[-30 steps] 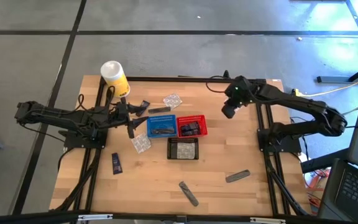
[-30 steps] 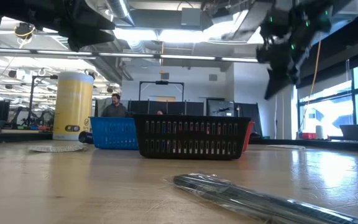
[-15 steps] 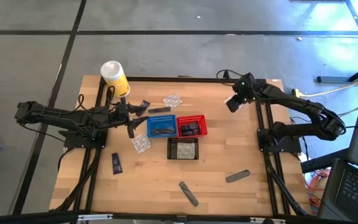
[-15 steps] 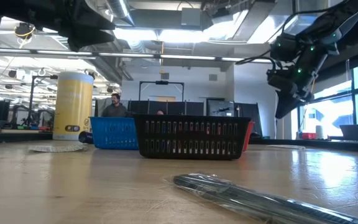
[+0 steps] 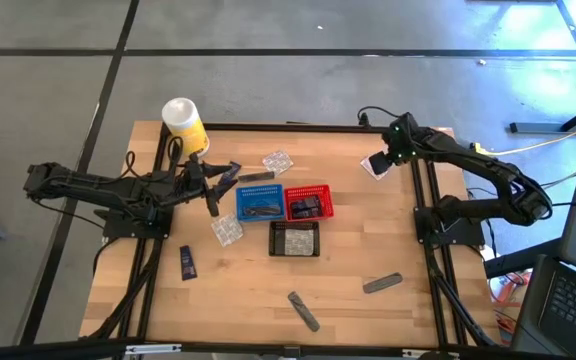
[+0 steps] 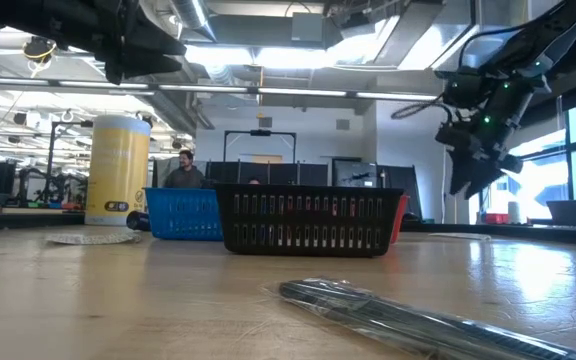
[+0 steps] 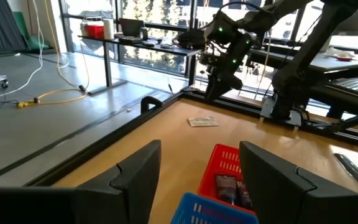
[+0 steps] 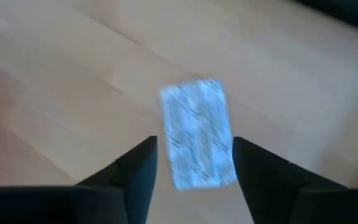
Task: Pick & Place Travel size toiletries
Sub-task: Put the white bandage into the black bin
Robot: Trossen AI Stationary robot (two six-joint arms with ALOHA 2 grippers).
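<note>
- Your right gripper (image 8: 193, 171) hangs spread above a clear packet (image 8: 197, 132) lying on the table (image 5: 368, 240) near its far right corner.
- Your left gripper (image 7: 197, 177) waits spread beside the blue basket (image 5: 259, 203).

Bright window glare at right; blurred right wrist view.
</note>
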